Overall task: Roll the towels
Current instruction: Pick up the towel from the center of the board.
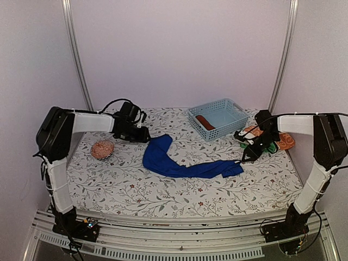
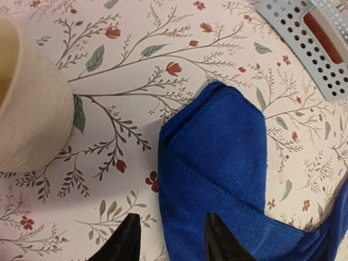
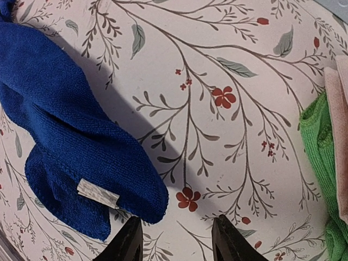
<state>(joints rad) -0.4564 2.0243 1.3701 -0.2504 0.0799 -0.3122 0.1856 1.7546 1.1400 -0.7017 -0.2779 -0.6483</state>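
Stretching far-left to near-right, blue towel (image 1: 173,165) lies crumpled.

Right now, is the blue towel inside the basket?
No, the blue towel lies loose on the table, outside the basket, which holds a rust-brown towel.

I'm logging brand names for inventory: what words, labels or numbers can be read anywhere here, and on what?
No text can be read anywhere.
White tag sewn on the blue towel: no legible print; too blurred to tell whether it carries any.
Pale blue basket and floral table cover: no lettering visible.
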